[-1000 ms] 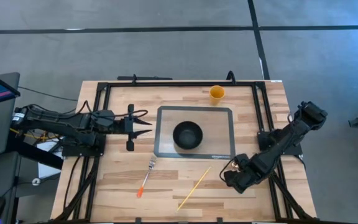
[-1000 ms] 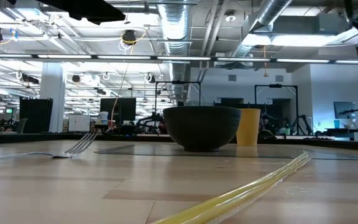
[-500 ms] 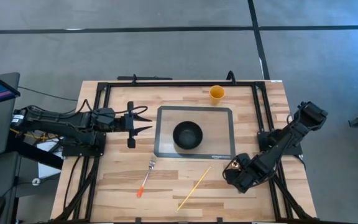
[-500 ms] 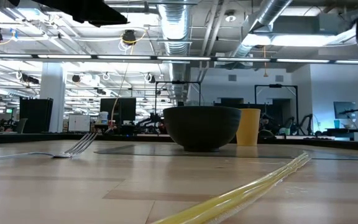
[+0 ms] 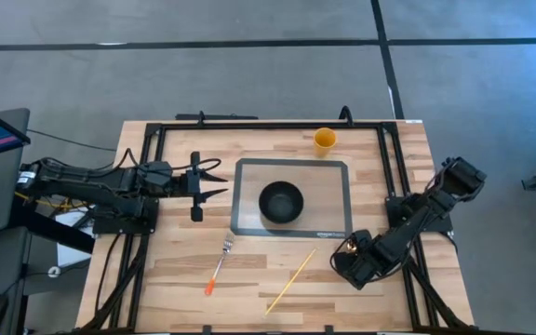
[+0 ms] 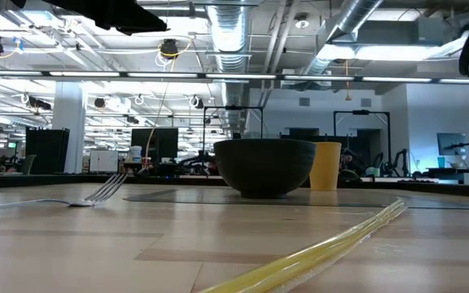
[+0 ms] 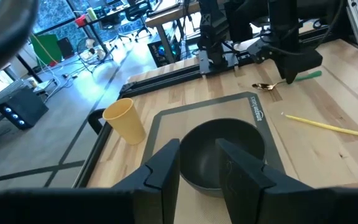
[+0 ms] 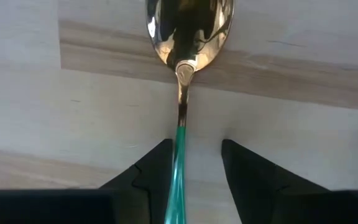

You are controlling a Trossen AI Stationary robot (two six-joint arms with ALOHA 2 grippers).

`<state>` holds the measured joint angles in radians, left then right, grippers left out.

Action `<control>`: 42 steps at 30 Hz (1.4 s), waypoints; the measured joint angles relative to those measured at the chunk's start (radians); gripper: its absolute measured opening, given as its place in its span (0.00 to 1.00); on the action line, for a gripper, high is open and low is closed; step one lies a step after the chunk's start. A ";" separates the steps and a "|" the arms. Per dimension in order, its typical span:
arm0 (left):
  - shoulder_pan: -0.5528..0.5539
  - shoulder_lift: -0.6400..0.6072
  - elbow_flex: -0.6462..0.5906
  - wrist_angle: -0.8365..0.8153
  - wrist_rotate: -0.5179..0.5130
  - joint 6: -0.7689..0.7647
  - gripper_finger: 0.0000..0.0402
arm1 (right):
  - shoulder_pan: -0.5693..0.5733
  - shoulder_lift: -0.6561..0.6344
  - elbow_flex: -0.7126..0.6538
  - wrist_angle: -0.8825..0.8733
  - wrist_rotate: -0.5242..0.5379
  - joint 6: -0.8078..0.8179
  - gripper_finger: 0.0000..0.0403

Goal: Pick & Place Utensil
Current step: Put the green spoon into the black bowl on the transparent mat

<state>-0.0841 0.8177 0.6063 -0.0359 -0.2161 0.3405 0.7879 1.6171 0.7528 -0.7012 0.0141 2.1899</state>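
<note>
A wooden worktop [image 5: 277, 279] framed by black rails stands on a grey floor; the low view looks across it into a wide workshop with ducts and strip lights. From above, a grey mat [image 5: 338, 200] carries a black bowl [image 5: 280, 201], with a yellow cup [image 5: 324, 140] beyond it near the far rail, a fork with an orange handle [image 5: 218, 264] and a yellow straw [image 5: 290, 280] on the near boards.

The spoon [image 8: 182, 81] is hidden under the right gripper [image 5: 350, 265] in the high view. The right wrist view shows it plainly: it lies flat on the wood, bowl end pointing away from the gripper, its teal handle running straight back between the two fingers [image 8: 145, 177], which stand apart on either side of it. The left wrist view catches the same spoon [image 7: 266, 86] beside the mat's corner, under the far arm.

The left gripper [image 5: 214, 181] hovers just left of the mat, fingers spread, aimed at the bowl.
</note>
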 joint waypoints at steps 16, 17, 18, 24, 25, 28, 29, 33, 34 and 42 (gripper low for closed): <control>0.000 0.000 0.000 0.001 0.001 0.000 0.26 | -0.042 -0.047 0.010 -0.021 -0.013 -0.110 0.05; 0.000 0.000 0.000 0.001 0.001 0.000 0.26 | -0.049 -0.047 0.010 -0.021 -0.011 -0.120 0.05; 0.000 0.000 0.000 0.002 0.001 0.000 0.26 | -0.057 -0.047 0.010 -0.021 -0.011 -0.139 0.05; 0.000 0.000 0.000 0.001 0.000 0.000 0.26 | -0.107 -0.059 0.055 -0.021 0.014 -0.349 0.02; 0.000 0.000 0.000 0.002 0.000 0.000 0.26 | -0.118 -0.064 0.065 -0.024 0.013 -0.383 0.02; 0.000 0.000 0.000 0.001 0.000 -0.005 0.26 | -0.157 -0.086 0.099 -0.044 0.012 -0.446 0.02; 0.000 0.000 0.000 0.001 0.000 -0.006 0.26 | -0.172 -0.093 0.110 -0.056 0.012 -0.460 0.02; 0.000 0.000 0.000 0.000 0.000 -0.008 0.26 | -0.227 -0.106 0.138 -0.082 0.014 -0.561 0.01; 0.000 0.000 0.000 0.000 0.000 -0.008 0.26 | -0.243 -0.107 0.144 -0.081 0.013 -0.588 0.01; 0.000 0.000 0.000 0.000 0.000 -0.008 0.26 | -0.380 -0.107 0.207 -0.072 0.009 -0.760 0.00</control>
<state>-0.0841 0.8181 0.6060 -0.0360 -0.2157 0.3328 0.4078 1.5105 0.9600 -0.7734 0.0235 1.4296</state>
